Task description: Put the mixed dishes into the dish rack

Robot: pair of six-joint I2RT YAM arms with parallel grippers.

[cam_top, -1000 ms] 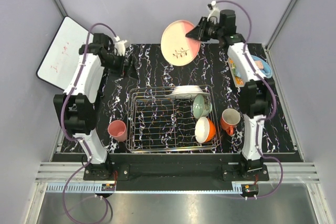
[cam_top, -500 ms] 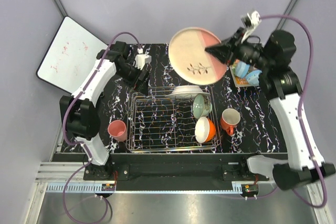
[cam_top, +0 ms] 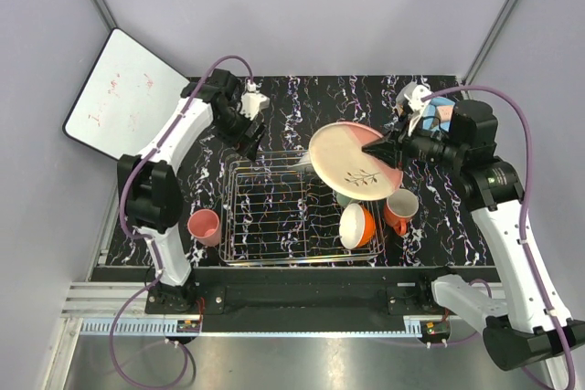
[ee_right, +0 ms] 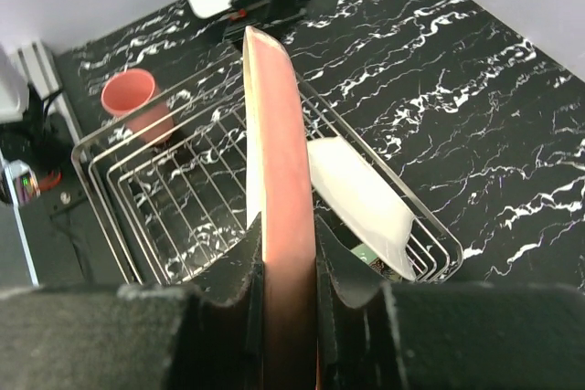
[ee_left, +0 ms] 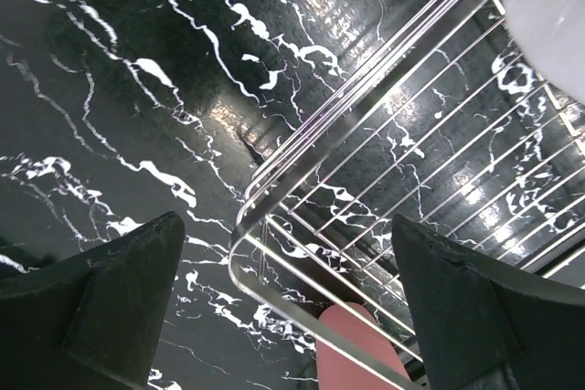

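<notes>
Here, the jaws of your right arm (cam_top: 475, 148) were pinching the pink plate (cam_top: 356, 162) by its right rim. The plate hung in the air over the right rear part of the dish rack (cam_top: 265, 216), above the white plate (ee_right: 361, 203) leaning there. To seat it well, I judge you needed to roll the wrist until the plate stood fully on edge. You then had to line its rim up with a free slot just beside the white plate and lower it gently before letting go, keeping clear of the orange bowl (cam_top: 356, 226) at the rack's front right. From above, the plate's cream-and-pink face tilted up toward the camera. From the wrist it read edge-on, its width running from the pinch straight up the picture, across the rack. The jaws of your left arm (cam_top: 169, 148) stood spread wide and empty over the rack's far-left corner.
</notes>
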